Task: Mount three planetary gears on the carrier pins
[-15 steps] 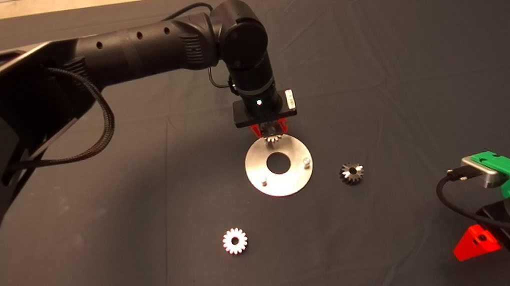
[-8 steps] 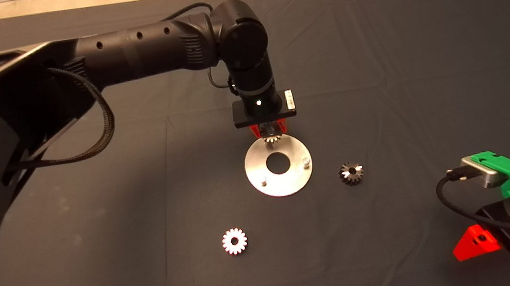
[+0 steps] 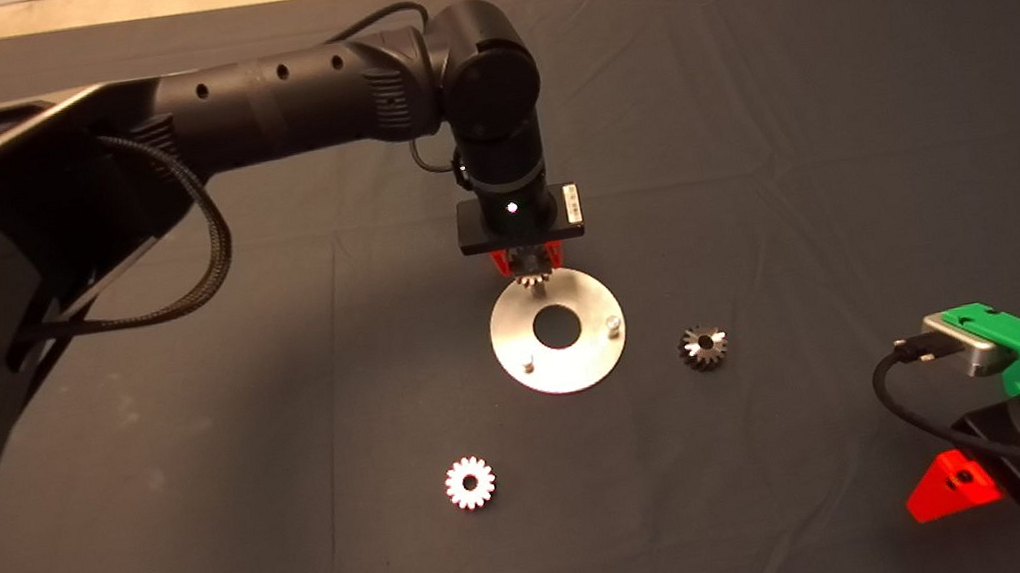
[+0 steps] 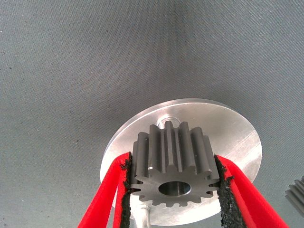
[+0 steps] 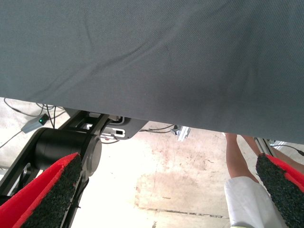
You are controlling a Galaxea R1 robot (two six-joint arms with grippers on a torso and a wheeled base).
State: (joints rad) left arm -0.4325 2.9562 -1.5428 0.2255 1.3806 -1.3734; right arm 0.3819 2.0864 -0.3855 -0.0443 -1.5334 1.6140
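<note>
Since a second ago, the left hand [image 3: 531,275] has been shifted slightly toward the far-left edge of the disc [image 3: 558,330], with its gear [image 3: 530,279] carried along.

A dark mat [image 3: 751,139] is spread over the table, and the left arm [image 3: 291,107] is reached across it from the left. The disc is laid near the middle of the mat. The right hand [image 3: 954,483] is parked at the lower right edge, its fingers [image 5: 52,190] spread wide; a person's leg [image 5: 240,161] is seen on the floor beyond the mat.

One gear [image 4: 173,164] is pinched between the left hand's [image 4: 173,190] pads, tilted, above the far pin [image 4: 168,123]. Two further pins [image 3: 528,361] [image 3: 612,322] are left bare. A second gear [image 3: 470,483] is laid in front of the disc, a third [image 3: 702,346] to its right, both apart from it.
</note>
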